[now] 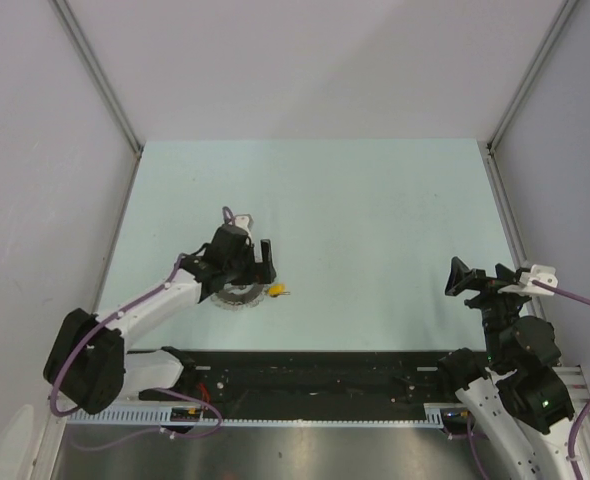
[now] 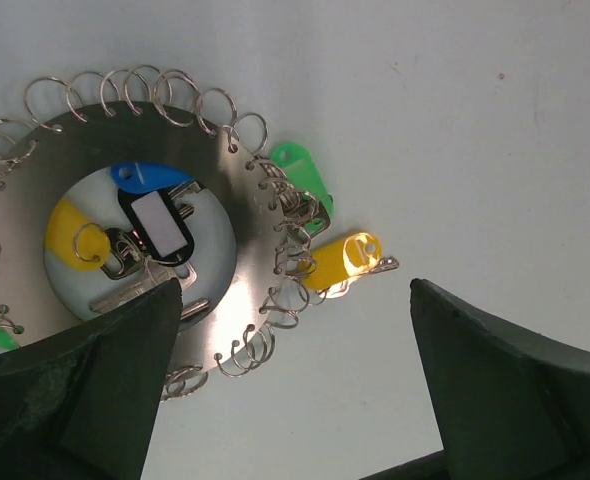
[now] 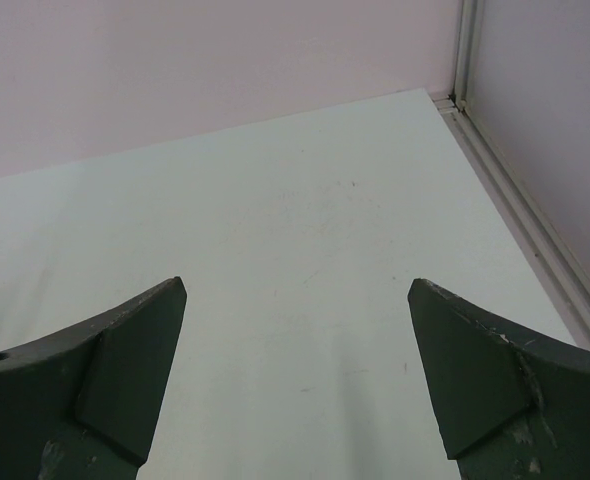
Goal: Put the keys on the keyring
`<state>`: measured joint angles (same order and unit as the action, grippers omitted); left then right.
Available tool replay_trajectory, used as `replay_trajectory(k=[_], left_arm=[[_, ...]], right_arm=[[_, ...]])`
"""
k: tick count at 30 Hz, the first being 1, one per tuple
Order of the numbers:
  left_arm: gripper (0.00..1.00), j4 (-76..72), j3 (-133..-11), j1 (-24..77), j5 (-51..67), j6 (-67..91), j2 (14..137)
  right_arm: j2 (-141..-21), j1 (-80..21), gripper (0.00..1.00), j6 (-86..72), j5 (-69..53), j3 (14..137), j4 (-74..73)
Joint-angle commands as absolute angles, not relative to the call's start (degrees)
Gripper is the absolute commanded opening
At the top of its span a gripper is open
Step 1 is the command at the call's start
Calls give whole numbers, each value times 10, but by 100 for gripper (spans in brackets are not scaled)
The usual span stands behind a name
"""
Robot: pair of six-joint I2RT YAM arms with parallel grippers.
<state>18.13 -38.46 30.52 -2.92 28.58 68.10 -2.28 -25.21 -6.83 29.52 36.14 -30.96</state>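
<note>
The left gripper point(image 2: 295, 292) has its jaws spread wide with nothing between them. Its fingers point(image 2: 85, 390) hang over the near edge of the keyring disc point(image 2: 95, 135), and one finger hides part of that rim. I cannot tell whether it touches the metal.

The disc is a flat steel ring that lies on the pale table point(image 2: 495, 140). Small split rings point(image 2: 140, 90) stand all round its outer edge.

Inside the disc's central hole lie a blue-headed key point(image 2: 150, 178), a yellow-headed key point(image 2: 70, 235) and a black-framed white tag point(image 2: 160, 225), bunched together with their metal blades touching. On the disc's outer edge, on the side toward the gripper's gap, a green-headed key point(image 2: 300, 170) and a second yellow key point(image 2: 340, 262) sit among the split rings, their heads pointing out over the table. Whether they are threaded on is unclear.

Well apart from the disc, the right gripper point(image 3: 295, 290) hovers above bare table, its jaws likewise released and holding nothing.
</note>
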Motion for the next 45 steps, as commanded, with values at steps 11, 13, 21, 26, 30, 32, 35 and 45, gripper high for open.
replay_trajectory(k=[11,13,21,26,30,32,35,45], left_arm=[[71,191,-466,348,-101,283,822],[69,205,-475,358,-119,278,841],[69,234,-490,375,-162,273,885],[68,235,-492,375,-149,267,900],[61,235,-492,382,-134,264,912],[60,233,-492,384,-127,262,917],[61,232,-493,384,-113,260,926],[49,237,-495,385,-99,257,931]], right_arm=[[-17,-265,100,-69,307,379,-310],[-17,-265,100,-69,308,379,-310],[-18,-265,100,-68,310,377,-309],[-17,-266,100,-66,310,375,-307],[-17,-265,100,-66,311,374,-306],[-17,-265,100,-65,312,375,-306],[-17,-265,100,-66,312,375,-305],[-16,-266,100,-66,311,374,-307]])
